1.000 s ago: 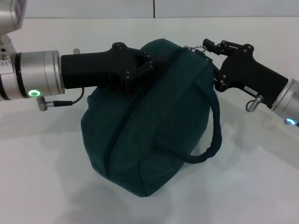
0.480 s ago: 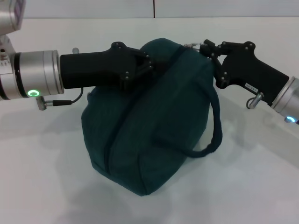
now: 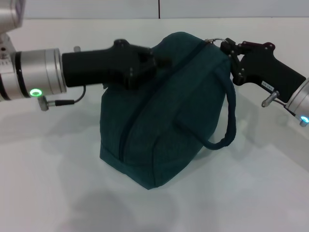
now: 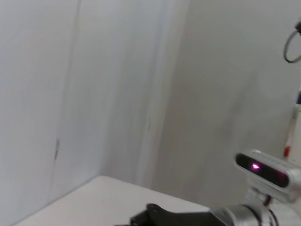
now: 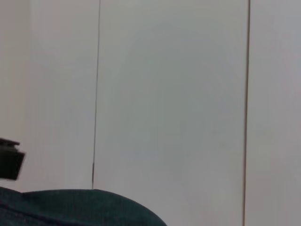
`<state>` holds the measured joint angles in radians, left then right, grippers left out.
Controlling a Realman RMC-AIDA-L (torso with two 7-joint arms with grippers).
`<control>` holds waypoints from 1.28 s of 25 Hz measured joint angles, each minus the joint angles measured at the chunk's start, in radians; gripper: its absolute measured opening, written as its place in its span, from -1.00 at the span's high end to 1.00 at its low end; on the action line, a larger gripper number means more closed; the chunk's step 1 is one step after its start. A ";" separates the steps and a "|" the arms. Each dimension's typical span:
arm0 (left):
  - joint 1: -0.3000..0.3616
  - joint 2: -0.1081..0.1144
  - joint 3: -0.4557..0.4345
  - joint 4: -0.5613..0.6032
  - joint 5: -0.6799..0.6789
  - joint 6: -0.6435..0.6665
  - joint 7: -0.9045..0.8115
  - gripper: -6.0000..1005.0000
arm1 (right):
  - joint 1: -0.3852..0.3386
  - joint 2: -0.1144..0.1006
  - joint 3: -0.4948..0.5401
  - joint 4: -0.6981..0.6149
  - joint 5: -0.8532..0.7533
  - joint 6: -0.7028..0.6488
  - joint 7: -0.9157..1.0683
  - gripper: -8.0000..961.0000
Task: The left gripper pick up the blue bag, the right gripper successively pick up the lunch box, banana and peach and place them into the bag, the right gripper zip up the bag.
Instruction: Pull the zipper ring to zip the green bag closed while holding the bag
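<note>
The blue bag (image 3: 164, 125) stands tilted on the white table, its zip closed along the top and one rope handle (image 3: 228, 121) hanging down its right side. My left gripper (image 3: 150, 60) comes in from the left and is shut on nothing, over the bag's upper left part. At the bag's top right end, my right gripper (image 3: 228, 47) is shut on the metal zip pull (image 3: 215, 41). The bag's top (image 5: 75, 207) also shows in the right wrist view. The lunch box, banana and peach are out of view.
The white table (image 3: 58, 193) spreads around the bag, with a pale wall behind it. The left wrist view shows the wall and the right arm's black gripper (image 4: 174, 219) with its wrist camera (image 4: 265, 172).
The bag has shifted right and stands more upright. My right gripper has moved right and closed on the zip pull. The left gripper has barely moved.
</note>
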<state>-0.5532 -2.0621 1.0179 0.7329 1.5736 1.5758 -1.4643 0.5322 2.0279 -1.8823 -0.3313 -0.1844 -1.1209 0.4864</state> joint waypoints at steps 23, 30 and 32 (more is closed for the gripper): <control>-0.181 -0.024 -0.049 0.008 0.278 -0.251 -0.397 0.11 | -0.011 0.000 -0.009 -0.006 -0.011 -0.028 0.001 0.94; -0.171 -0.023 -0.028 0.013 0.233 -0.279 -0.370 -0.21 | -0.014 0.000 -0.009 -0.002 -0.011 -0.028 0.001 0.95; -0.161 -0.023 -0.028 0.015 0.191 -0.275 -0.352 -0.18 | -0.014 0.000 -0.009 -0.002 -0.011 -0.028 0.001 0.95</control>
<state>-0.7139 -2.0850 0.9898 0.7481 1.7643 1.3005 -1.8168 0.5185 2.0278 -1.8914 -0.3333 -0.1950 -1.1492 0.4878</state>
